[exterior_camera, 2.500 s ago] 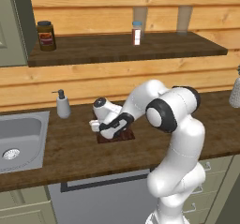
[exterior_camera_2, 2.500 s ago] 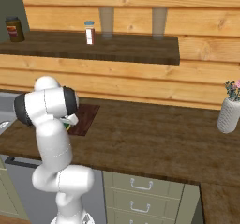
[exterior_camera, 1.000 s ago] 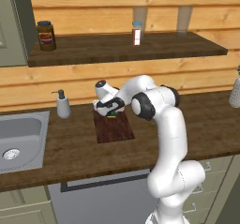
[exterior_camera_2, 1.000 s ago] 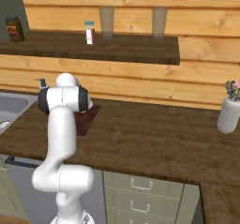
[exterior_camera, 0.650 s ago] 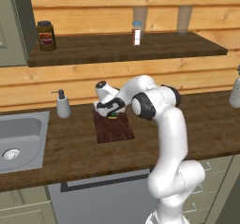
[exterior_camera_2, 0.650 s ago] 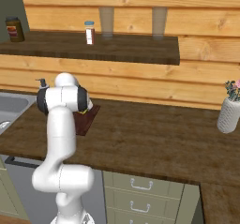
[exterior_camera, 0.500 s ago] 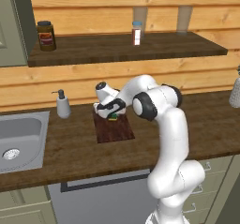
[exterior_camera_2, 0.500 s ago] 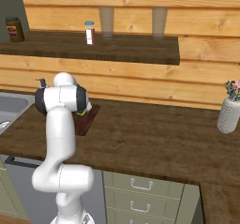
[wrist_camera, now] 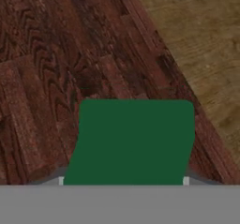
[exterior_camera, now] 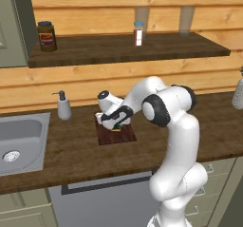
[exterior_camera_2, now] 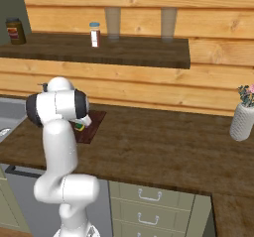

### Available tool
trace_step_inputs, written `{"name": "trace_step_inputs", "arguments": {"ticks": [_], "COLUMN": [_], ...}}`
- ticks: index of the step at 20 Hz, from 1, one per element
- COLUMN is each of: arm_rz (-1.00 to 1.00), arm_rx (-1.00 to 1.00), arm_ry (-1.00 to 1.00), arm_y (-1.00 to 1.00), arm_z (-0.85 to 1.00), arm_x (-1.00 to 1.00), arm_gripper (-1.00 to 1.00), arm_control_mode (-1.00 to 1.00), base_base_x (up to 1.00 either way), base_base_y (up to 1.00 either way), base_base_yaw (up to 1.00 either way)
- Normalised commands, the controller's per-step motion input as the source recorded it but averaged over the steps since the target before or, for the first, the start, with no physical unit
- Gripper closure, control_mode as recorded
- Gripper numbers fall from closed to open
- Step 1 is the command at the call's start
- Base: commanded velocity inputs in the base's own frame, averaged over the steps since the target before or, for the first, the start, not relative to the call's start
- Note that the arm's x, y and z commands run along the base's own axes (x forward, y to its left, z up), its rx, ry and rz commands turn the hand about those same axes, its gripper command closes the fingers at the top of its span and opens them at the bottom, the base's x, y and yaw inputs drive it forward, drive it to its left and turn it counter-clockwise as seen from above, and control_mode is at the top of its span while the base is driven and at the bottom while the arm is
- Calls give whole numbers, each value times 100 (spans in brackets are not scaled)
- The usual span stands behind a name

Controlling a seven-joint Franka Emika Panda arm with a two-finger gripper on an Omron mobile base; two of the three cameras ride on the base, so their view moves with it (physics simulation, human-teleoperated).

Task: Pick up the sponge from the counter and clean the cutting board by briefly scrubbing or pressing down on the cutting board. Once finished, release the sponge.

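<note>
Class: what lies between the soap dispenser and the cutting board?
Bare counter separates the soap dispenser from the cutting board in the left base view.

you're looking at a glossy white arm (exterior_camera: 178, 126) built of rounded, tube-like segments. its joints carry round dark caps. the hand end is white with a dark band across it.

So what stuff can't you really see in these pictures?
- Fingertips of the gripper: in the hand view only slivers of them show beside the green-topped rectangular sponge.
- Sponge's yellow bottom layer, hand view: hidden under its green top.
- Dark reddish-brown wooden cutting board: the white arm blocks its left part in the right base view.
- Labels on the brown jar and small white bottle on the shelf: too small to read.
</note>
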Motion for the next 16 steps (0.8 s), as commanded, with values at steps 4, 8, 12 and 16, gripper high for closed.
{"name": "trace_step_inputs", "arguments": {"ticks": [4, 8, 12, 16], "arm_rz": [0, 0, 0, 0], "arm_rx": [0, 0, 0, 0], "arm_ry": [0, -1, -2, -4], "arm_y": [0, -9, -26, -26], "arm_z": [-18, -4, 0, 0], "arm_x": [-93, -26, 32, 60], "arm_gripper": [100, 100, 100, 100], "arm_control_mode": [-100, -100, -100, -100], "base_base_x": [0, 0, 0, 0], "base_base_y": [0, 0, 0, 0], "base_base_yaw": [0, 0, 0, 0]}}
